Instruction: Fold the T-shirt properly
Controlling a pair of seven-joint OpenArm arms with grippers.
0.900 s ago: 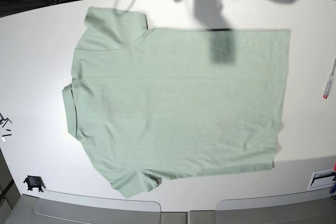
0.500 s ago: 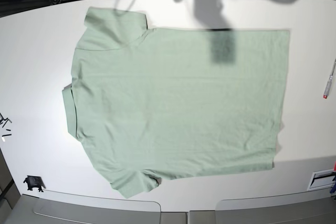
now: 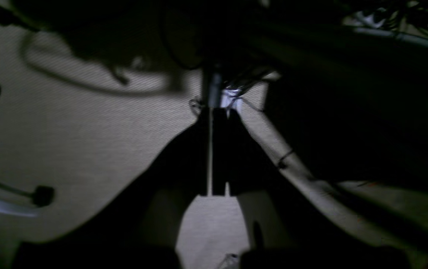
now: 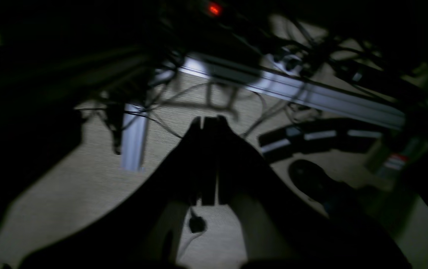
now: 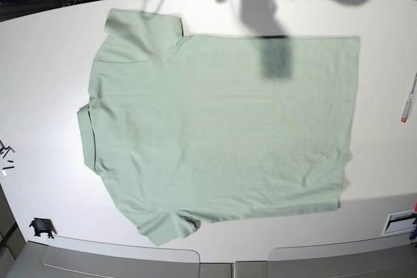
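T-shirt [image 5: 221,131] spread flat, nothing folded yet; left gripper [image 3: 211,153] and right gripper [image 4: 207,160] clenched empty, well off shirt; sleeve edge best pinched first, cloth kept smooth

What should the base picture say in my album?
Pale green T-shirt spread flat on a white table, not folded yet.

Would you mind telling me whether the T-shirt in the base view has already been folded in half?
No, the T-shirt lies spread flat on the white table, both sleeves out.
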